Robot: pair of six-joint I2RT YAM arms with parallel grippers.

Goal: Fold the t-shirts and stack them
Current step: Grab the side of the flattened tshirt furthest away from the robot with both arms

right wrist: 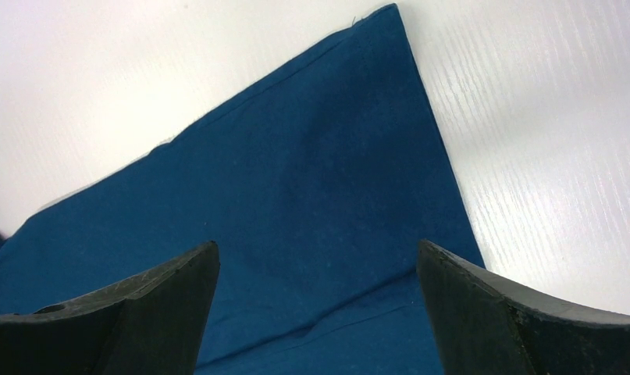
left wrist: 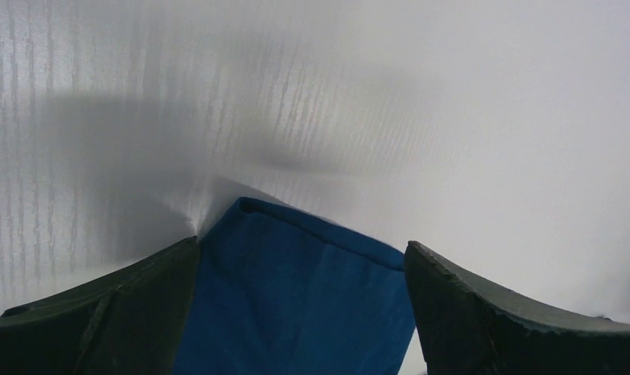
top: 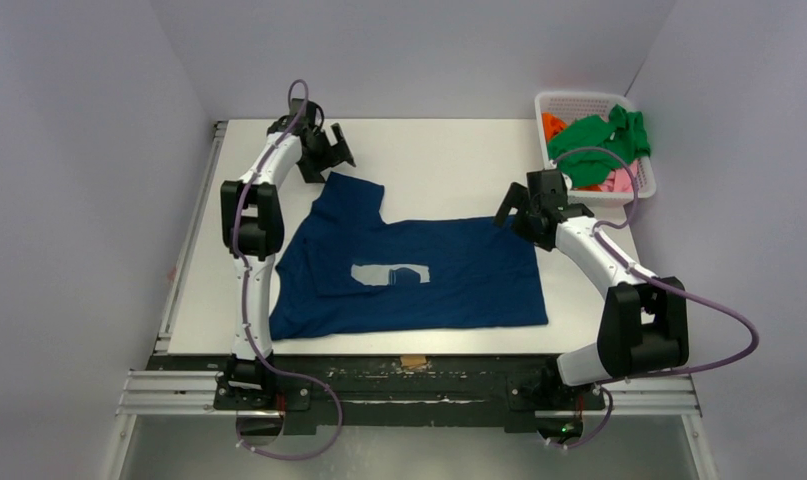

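Observation:
A navy blue t-shirt (top: 419, 275) with a pale chest print lies spread on the white table (top: 439, 160). One sleeve points toward the far left. My left gripper (top: 331, 160) is open just above that sleeve's end (left wrist: 296, 297), which shows between its fingers. My right gripper (top: 512, 212) is open over the shirt's far right corner (right wrist: 319, 195), with cloth between its fingers. A green t-shirt (top: 597, 138), an orange one (top: 552, 125) and a pink one (top: 617, 181) lie bunched in the basket.
A white lattice basket (top: 569, 101) stands at the far right corner of the table. Grey walls close in the table at the back and sides. A metal rail (top: 409, 392) runs along the near edge by the arm bases.

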